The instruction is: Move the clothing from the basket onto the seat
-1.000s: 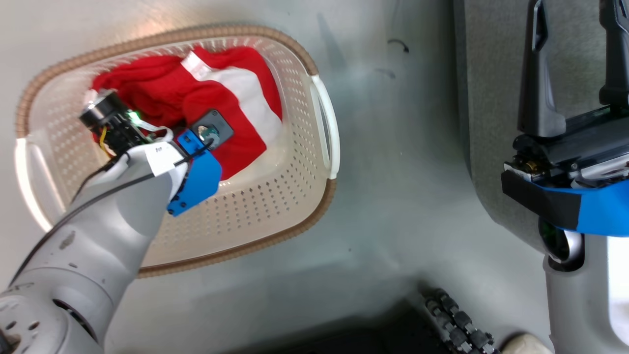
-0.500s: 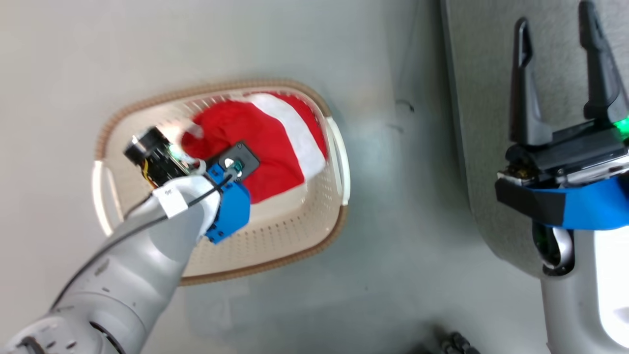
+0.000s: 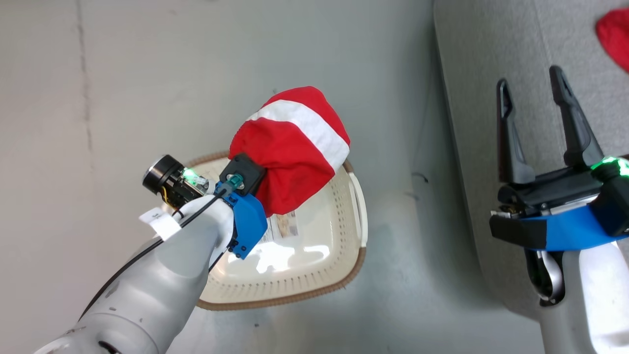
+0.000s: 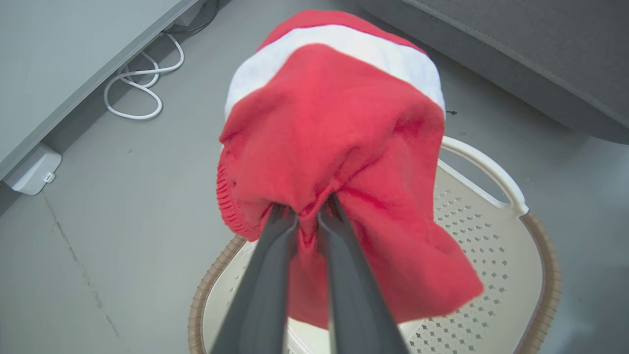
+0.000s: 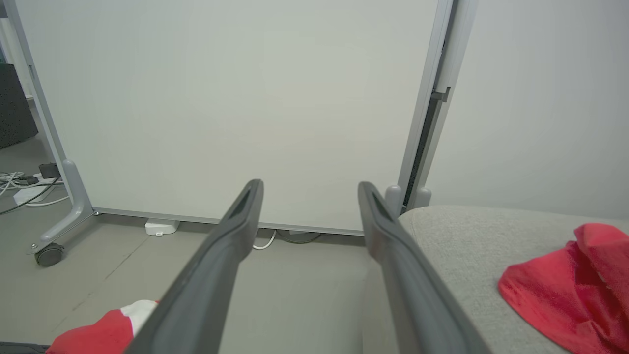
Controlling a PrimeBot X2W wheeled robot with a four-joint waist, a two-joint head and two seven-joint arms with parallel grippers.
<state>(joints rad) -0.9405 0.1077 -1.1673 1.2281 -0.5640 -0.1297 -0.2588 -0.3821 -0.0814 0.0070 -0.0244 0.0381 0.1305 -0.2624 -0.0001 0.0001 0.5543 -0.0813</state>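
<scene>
Left gripper (image 4: pixel 307 209) pinches the bunched red, white-banded garment (image 3: pixel 290 147) at frame centre, above the perforated cream basket (image 3: pixel 295 282). Right gripper (image 3: pixel 528 78) at right: jaws spread, empty.

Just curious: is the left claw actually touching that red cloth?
Touching. The left wrist view shows the left gripper pinching the red garment, fabric bunched between its closed jaws.
</scene>
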